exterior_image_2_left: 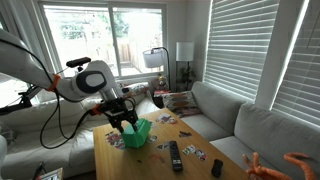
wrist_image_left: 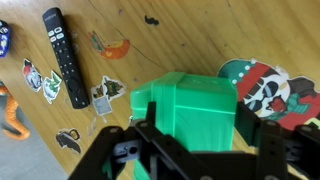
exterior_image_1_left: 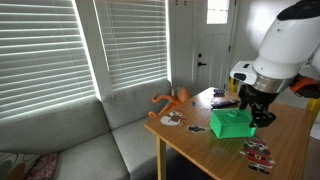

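Since the green box (wrist_image_left: 190,110) looks like a hollow, thin-walled plastic piece, it is judged light and stiff, with smooth sides that may slip. It is seen standing on the wooden worktop (wrist_image_left: 200,40) among stickers (wrist_image_left: 262,88), well apart from a remote control (wrist_image_left: 62,55). The jaws of the gripper (wrist_image_left: 195,150) are on either side of it, though whether they touch it is unclear; the flat opposite walls are best to hold.

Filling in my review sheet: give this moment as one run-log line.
gripper: straddling green box | green box: on table, contact unclear | remote: lying apart, untouched
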`<state>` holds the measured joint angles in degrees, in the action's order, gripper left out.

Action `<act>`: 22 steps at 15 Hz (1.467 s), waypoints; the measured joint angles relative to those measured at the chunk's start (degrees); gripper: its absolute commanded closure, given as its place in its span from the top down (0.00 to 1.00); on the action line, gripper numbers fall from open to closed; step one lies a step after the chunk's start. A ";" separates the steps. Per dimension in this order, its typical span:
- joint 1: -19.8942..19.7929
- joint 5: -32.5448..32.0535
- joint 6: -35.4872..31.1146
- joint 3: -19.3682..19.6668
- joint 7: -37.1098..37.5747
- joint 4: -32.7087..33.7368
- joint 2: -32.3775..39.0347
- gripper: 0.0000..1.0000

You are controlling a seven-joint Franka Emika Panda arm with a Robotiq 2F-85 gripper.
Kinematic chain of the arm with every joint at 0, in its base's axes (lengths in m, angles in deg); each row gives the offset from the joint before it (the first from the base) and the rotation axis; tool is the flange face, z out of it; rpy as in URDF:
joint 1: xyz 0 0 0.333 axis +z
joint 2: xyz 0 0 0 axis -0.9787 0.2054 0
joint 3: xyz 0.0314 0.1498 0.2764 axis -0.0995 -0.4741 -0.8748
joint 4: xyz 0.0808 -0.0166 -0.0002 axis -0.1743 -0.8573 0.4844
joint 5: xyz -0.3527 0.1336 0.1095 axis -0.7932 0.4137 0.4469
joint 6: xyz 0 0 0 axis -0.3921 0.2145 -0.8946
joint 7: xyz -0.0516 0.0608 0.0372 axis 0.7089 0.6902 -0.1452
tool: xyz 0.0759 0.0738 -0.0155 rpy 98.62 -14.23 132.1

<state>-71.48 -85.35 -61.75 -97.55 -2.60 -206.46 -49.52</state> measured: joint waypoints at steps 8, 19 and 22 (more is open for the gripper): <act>-0.68 0.00 -1.04 0.77 0.05 0.05 0.34 0.53; -0.54 -1.84 -1.75 -0.49 0.02 0.68 0.44 0.10; -0.54 -3.32 -1.74 -0.93 0.06 0.71 0.25 0.06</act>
<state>-72.02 -88.67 -63.50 -98.48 -2.54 -205.74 -49.28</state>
